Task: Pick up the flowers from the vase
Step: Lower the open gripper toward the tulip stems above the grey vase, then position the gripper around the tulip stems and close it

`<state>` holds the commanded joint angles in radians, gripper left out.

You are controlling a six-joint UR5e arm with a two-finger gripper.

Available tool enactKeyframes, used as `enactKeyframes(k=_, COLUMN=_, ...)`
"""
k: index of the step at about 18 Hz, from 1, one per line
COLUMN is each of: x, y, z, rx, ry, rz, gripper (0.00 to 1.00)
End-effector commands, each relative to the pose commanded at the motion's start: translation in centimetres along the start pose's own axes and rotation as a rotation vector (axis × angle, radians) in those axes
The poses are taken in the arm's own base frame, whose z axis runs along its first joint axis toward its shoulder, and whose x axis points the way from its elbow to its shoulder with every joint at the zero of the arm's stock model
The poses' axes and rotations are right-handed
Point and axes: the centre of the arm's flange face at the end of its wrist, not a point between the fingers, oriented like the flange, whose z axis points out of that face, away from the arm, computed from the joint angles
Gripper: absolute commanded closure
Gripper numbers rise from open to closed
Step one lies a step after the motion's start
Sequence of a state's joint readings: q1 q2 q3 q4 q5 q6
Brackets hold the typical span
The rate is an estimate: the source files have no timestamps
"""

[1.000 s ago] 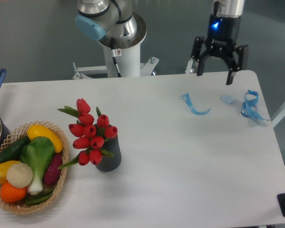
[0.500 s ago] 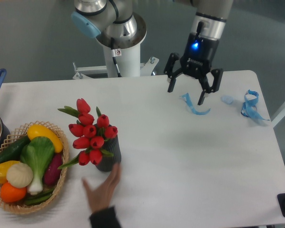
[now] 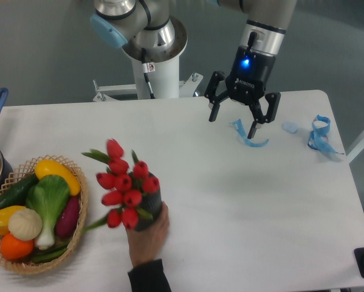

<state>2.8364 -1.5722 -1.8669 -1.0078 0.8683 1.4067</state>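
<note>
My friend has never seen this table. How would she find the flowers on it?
Start at the white table and look toward its left end, where a wicker basket of vegetables sits. Just to the right of it a person's hand is wrapped around a small dark vase. The flowers stick out of that vase: a bunch of red tulip buds with green leaves, the only red cluster there.

Red flowers (image 3: 126, 185), dark grey vase (image 3: 150, 218)
</note>
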Motion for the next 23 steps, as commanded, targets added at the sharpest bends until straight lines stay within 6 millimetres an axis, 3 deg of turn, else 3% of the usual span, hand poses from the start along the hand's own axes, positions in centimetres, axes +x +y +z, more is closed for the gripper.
enactKeyframes(k=4, x=-0.4, y=-2.0, z=4.5, rx=0.109, ry=0.073, rz=-0.022, gripper=0.00)
enactKeyframes(k=6, x=-0.4, y=-2.2, z=5.8, rx=0.138, ry=0.093, rz=-0.023, gripper=0.00)
enactKeyframes(k=11, x=1.0, y=-3.3, z=12.2, rx=0.177, ry=0.190, rz=0.012, gripper=0.00)
enactKeyframes(k=23, x=3.7, y=-5.2, z=17.4, rx=0.229, ry=0.303, rz=0.028, gripper=0.00)
